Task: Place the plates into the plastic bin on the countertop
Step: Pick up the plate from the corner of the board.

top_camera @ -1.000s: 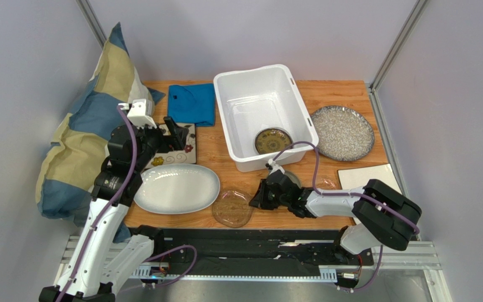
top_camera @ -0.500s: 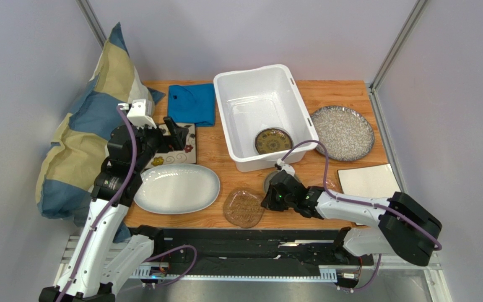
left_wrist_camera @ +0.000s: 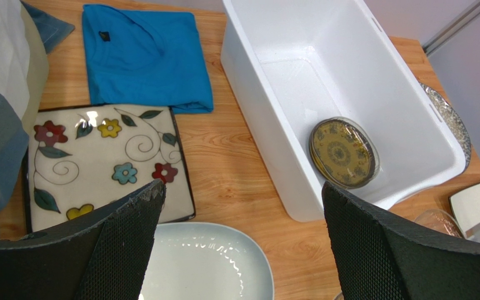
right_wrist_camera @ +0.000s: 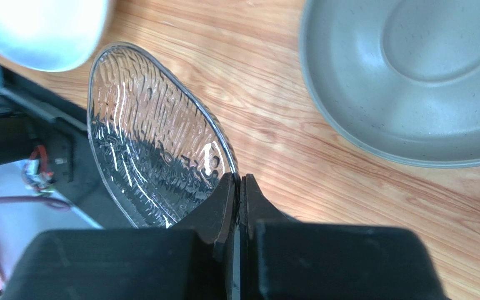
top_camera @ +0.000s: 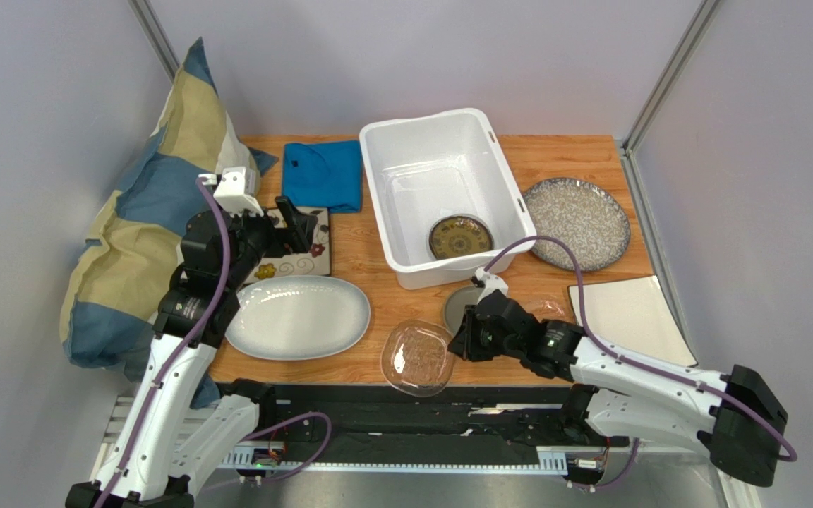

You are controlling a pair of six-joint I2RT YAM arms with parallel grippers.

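Right gripper (right_wrist_camera: pixel 239 184) is pinching the rim of the glass plate (right_wrist_camera: pixel 155 144), jaws closed on a thin edge hold. The plate is hanging tilted at the near edge of the countertop (top_camera: pixel 363 265), partly out over the rail, well short of the bin (top_camera: pixel 400 254). Left gripper (left_wrist_camera: pixel 242 190) is hovering over the floral plate (left_wrist_camera: pixel 98 156) with jaws wide apart, holding nothing. One yellow plate (top_camera: pixel 460 236) is lying in the bin; the platter (top_camera: pixel 299 315), grey plate (right_wrist_camera: pixel 411 81), speckled plate (top_camera: pixel 577 222) and white square (top_camera: pixel 633 315) are waiting on the countertop.

Risks, as judged: the grip is taking only a sliver of smooth glass, so the plate is likely to pivot or slide out during a fast swing, and from here it would be dropping off the table edge. The carry is heading over the grey plate and the bin's near wall; too low a lift is risking a rim strike. A high release is risking glass landing on the yellow plate.
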